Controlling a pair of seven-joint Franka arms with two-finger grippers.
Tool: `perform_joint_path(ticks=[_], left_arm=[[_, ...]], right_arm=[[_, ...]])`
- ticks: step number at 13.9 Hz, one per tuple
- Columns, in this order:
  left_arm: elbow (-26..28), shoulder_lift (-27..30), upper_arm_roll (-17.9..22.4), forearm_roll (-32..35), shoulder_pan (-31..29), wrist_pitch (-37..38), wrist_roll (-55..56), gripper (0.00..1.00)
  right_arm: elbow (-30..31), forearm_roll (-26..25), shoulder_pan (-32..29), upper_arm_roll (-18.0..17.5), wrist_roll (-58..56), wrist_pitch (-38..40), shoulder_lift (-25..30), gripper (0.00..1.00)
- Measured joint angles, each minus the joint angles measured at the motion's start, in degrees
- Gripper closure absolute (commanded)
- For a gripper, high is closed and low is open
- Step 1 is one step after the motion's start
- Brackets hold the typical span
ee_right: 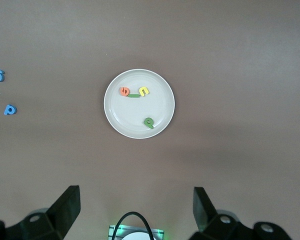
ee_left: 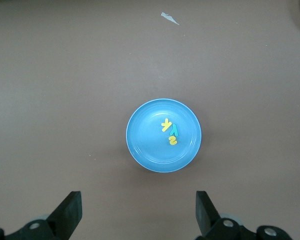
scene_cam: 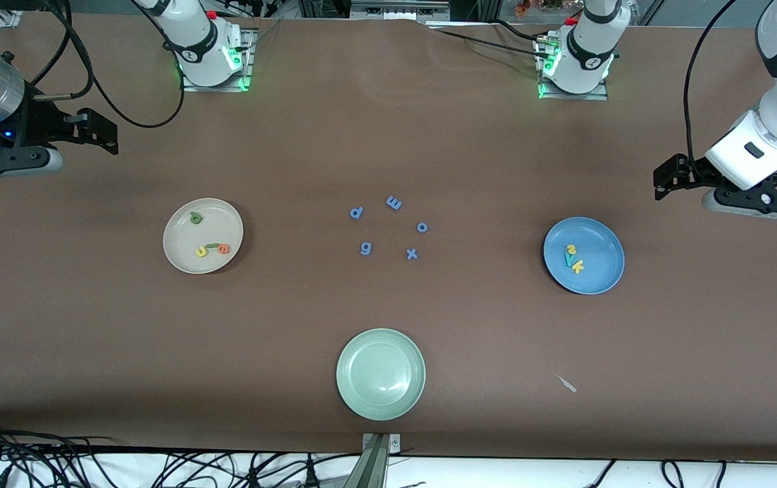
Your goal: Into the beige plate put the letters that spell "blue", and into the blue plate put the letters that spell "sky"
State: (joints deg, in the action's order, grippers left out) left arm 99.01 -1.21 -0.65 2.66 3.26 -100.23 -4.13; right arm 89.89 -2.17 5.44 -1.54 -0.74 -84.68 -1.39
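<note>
The beige plate (scene_cam: 220,221) (ee_right: 162,100) lies toward the right arm's end of the table. In it are the dark green b (scene_cam: 196,217) (ee_right: 149,122), light green l (scene_cam: 212,245), yellow u (scene_cam: 201,251) and orange e (scene_cam: 224,249). The blue plate (scene_cam: 603,249) (ee_left: 142,135) lies toward the left arm's end. It holds the yellow s (scene_cam: 571,249), teal y (scene_cam: 570,258) (ee_left: 174,131) and yellow k (scene_cam: 577,266). My left gripper (scene_cam: 666,179) (ee_left: 138,212) hangs open and empty over bare table beside the blue plate. Over bare table near the beige plate, my right gripper (scene_cam: 100,132) (ee_right: 137,210) is open and empty too.
Several blue letters (scene_cam: 394,202) lie scattered at the table's middle. A pale green plate (scene_cam: 380,373) sits nearest the front camera. A small white scrap (scene_cam: 567,383) lies on the brown cloth, nearer the front camera than the blue plate.
</note>
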Motion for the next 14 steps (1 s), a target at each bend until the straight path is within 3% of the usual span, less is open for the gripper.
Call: perform_joint_path(ticks=[5, 14], left_arm=[[-0.41, 0.00, -2.39, 3.30, 0.04, 0.00, 1.14, 0.00], [-0.63, 0.00, -2.18, 1.37, -0.35, 0.47, 1.30, 0.00]], right_arm=[[-0.53, 0.01, 0.11, 0.09, 0.12, -3.51, -0.79, 0.00], [-0.60, 0.01, 0.35, 0.06, 0.12, -4.46, -1.06, 0.00]])
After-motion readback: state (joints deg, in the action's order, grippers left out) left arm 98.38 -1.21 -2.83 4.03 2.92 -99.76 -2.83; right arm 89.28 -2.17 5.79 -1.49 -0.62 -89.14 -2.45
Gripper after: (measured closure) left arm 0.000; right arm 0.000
